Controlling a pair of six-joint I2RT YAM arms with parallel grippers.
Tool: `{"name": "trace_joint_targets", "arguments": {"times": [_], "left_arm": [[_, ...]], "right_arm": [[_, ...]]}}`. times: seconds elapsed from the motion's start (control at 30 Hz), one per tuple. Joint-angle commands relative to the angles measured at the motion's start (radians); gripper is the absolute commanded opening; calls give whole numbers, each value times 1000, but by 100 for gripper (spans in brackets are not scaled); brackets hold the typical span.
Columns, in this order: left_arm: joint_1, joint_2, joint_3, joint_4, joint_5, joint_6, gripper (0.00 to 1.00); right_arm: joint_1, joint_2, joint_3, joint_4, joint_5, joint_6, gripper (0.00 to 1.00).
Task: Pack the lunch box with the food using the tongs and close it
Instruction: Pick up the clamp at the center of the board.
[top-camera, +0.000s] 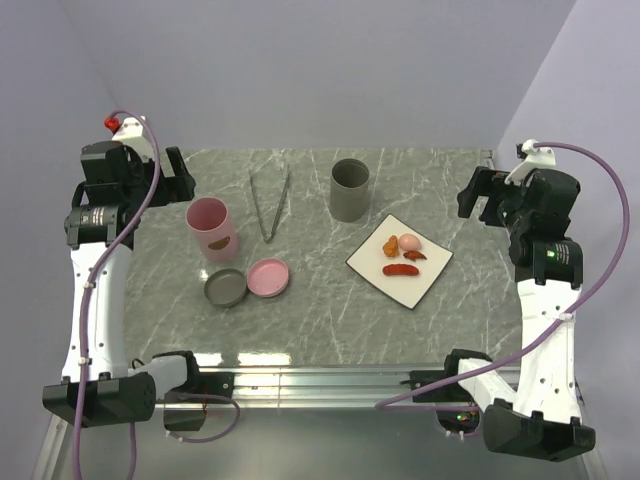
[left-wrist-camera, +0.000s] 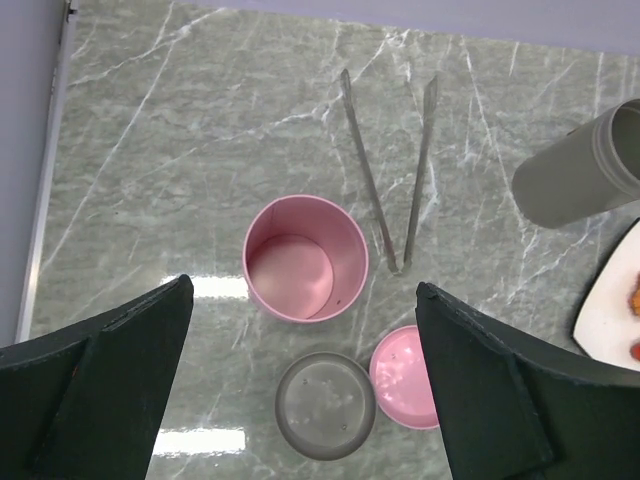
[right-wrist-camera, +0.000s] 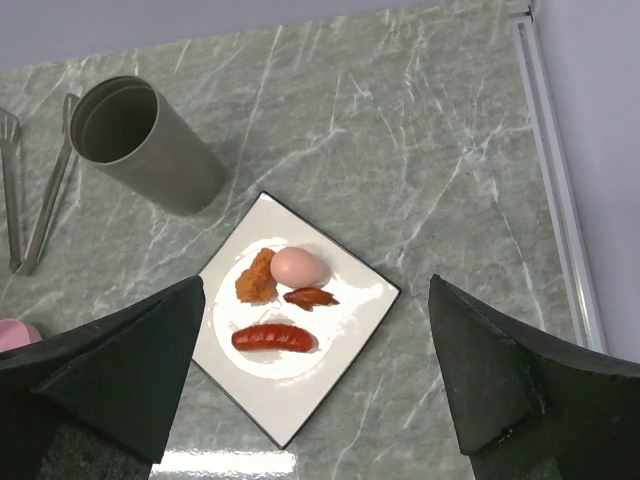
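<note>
The lunch box lies in parts: an open pink tub (top-camera: 212, 228) (left-wrist-camera: 305, 257), a grey tub (top-camera: 350, 189) (right-wrist-camera: 145, 143), a grey lid (top-camera: 226, 287) (left-wrist-camera: 325, 404) and a pink lid (top-camera: 268, 277) (left-wrist-camera: 405, 375). The tongs (top-camera: 270, 205) (left-wrist-camera: 390, 165) lie flat between the tubs, joined end nearest me. The food sits on a white square plate (top-camera: 415, 290) (right-wrist-camera: 300, 390): a pink egg (right-wrist-camera: 299, 267), a red sausage (right-wrist-camera: 273, 339), an orange fried piece (right-wrist-camera: 256, 277) and a dark brown bit (right-wrist-camera: 310, 297). My left gripper (top-camera: 172, 178) (left-wrist-camera: 303, 300) hangs open above the pink tub. My right gripper (top-camera: 480, 195) (right-wrist-camera: 316, 285) hangs open above the plate. Both are empty.
The marble table top (top-camera: 320, 330) ends in a metal rail (top-camera: 320, 378) at the near edge. Lilac walls close the back and both sides. A raised strip (right-wrist-camera: 555, 200) runs along the table's right edge.
</note>
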Motion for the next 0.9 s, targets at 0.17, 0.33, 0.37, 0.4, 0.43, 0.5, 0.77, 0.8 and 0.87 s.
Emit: {"name": "trace_joint_targets", "arguments": {"times": [0.17, 0.33, 0.37, 0.4, 0.43, 0.5, 0.77, 0.8, 0.87], "left_arm": [[-31, 74, 152, 23, -42, 42, 99], [-220, 151, 218, 77, -154, 70, 99], [-238, 174, 238, 79, -155, 64, 99], [-267, 217, 273, 80, -149, 62, 99], [-283, 234, 287, 91, -133, 56, 99], [-336, 268, 304, 140, -135, 33, 99], [-614, 469, 422, 111, -385, -25, 99], [-644, 505, 433, 102, -395, -43, 99], [-663, 542, 425, 88, -410, -123, 99]], "right_arm": [[-4, 8, 29, -20, -60, -34, 100], [-4, 16, 33, -29, -55, -38, 100], [-4, 19, 35, -32, -56, -40, 100], [-4, 19, 35, -40, -63, -41, 100], [-4, 17, 35, -41, -72, -41, 100], [-4, 17, 27, -45, -76, -41, 100], [-4, 31, 3, -25, -86, -41, 100], [-4, 33, 3, -26, -87, -41, 100], [-4, 39, 6, -31, -95, -41, 100]]}}
